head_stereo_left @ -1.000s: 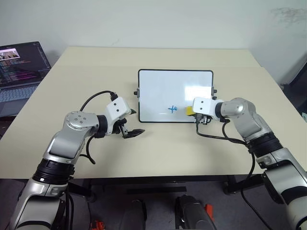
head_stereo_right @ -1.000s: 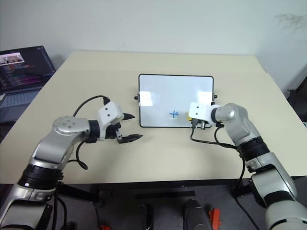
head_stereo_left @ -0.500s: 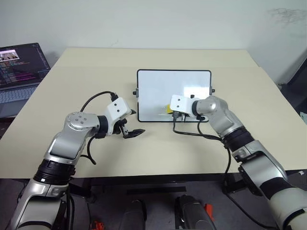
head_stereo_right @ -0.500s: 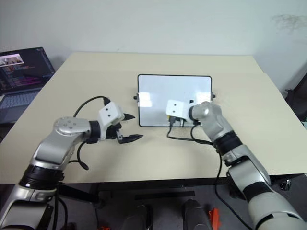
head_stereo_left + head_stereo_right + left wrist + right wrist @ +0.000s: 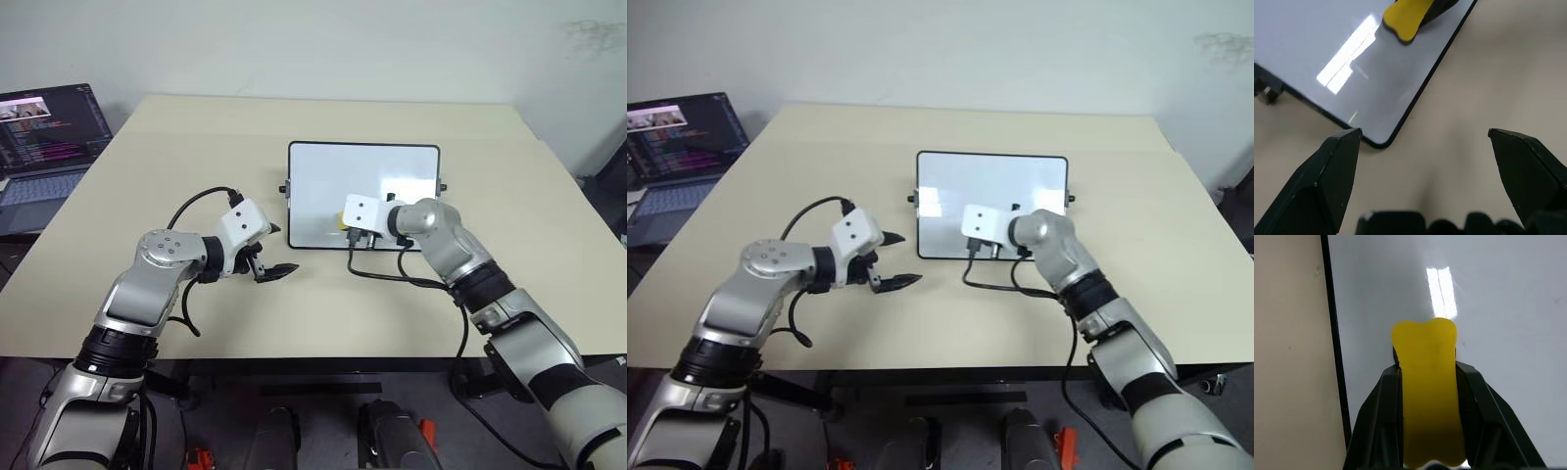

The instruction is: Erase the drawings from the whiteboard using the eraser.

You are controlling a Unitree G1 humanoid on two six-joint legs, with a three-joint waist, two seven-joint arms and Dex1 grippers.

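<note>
The whiteboard (image 5: 328,176) lies flat in the middle of the table, and the part of its surface I can see is plain white. No drawings are in sight. My right gripper (image 5: 1426,366) is shut on the yellow eraser (image 5: 1425,382), whose tip rests on the board near the near edge, left of the middle. The eraser (image 5: 340,223) peeks out beside the white wrist housing, and the eraser (image 5: 1404,19) also appears in the left wrist view. My left gripper (image 5: 1423,133) is open, holds nothing, and hovers over the table just off the board's near left corner (image 5: 1376,142).
An open laptop (image 5: 44,137) sits off the table's far left corner. A black cable (image 5: 392,276) loops from my right wrist over the table in front of the board. Bare tabletop surrounds the board on all sides.
My right gripper slid the eraser left along the board's near edge, across the spot where a blue cross mark showed; that mark is no longer seen. The left arm stayed put.
</note>
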